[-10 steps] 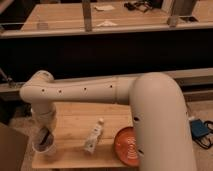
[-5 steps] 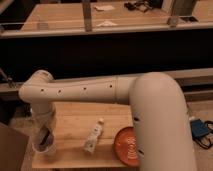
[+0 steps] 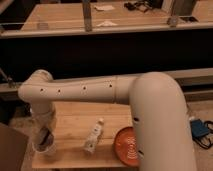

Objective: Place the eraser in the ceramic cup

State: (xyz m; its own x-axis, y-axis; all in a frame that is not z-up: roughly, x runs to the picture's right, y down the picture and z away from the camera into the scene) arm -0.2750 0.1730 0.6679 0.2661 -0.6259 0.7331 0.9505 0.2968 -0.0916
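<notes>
The small whitish ceramic cup stands near the left front corner of the wooden table. My gripper hangs from the white arm straight down over the cup, its dark tip at or just inside the rim. The eraser does not show; I cannot tell whether it is in the gripper or in the cup.
A white tube-shaped bottle lies on the table's middle. An orange-red ridged bowl sits at the right front, partly behind my arm's large white body. A dark counter and shelf run behind the table.
</notes>
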